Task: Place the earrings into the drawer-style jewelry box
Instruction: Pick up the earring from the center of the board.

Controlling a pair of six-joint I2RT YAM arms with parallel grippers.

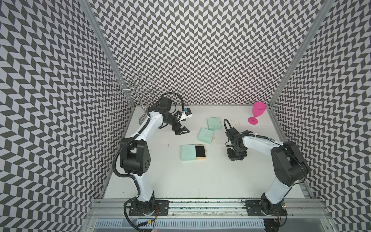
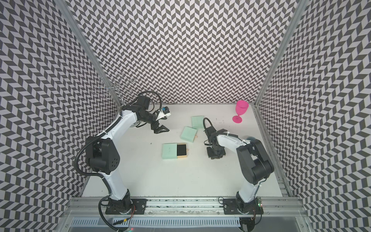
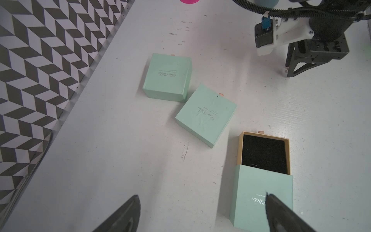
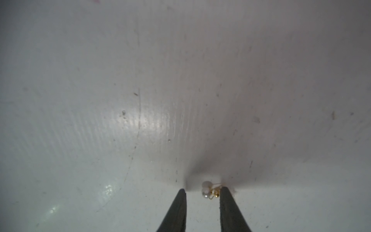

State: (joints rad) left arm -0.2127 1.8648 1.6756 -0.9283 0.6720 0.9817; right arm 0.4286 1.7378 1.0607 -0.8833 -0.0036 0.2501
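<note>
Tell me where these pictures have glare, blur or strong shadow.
Right wrist view: a bright glare patch lies on the table, the earrings look soft, and dark shadow fans out beyond them. Left wrist view: the mint-green boxes are sharp, the left gripper's fingers blurred. Both top views: even light, only faint shadows.

The boxes (image 1: 214, 123) are mint, goblet (image 1: 259, 112) pink (black-and-white chevron walls (image 1: 200, 50)).

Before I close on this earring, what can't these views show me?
Earring: hidden under the right gripper in both top views; the right wrist view is blurred, so contact with the fingers is unclear.
Two closed boxes: contents shut away in every view.
Open drawer: back part under its sleeve.
Specks near the pink glass: too small to tell earrings from marks.
</note>
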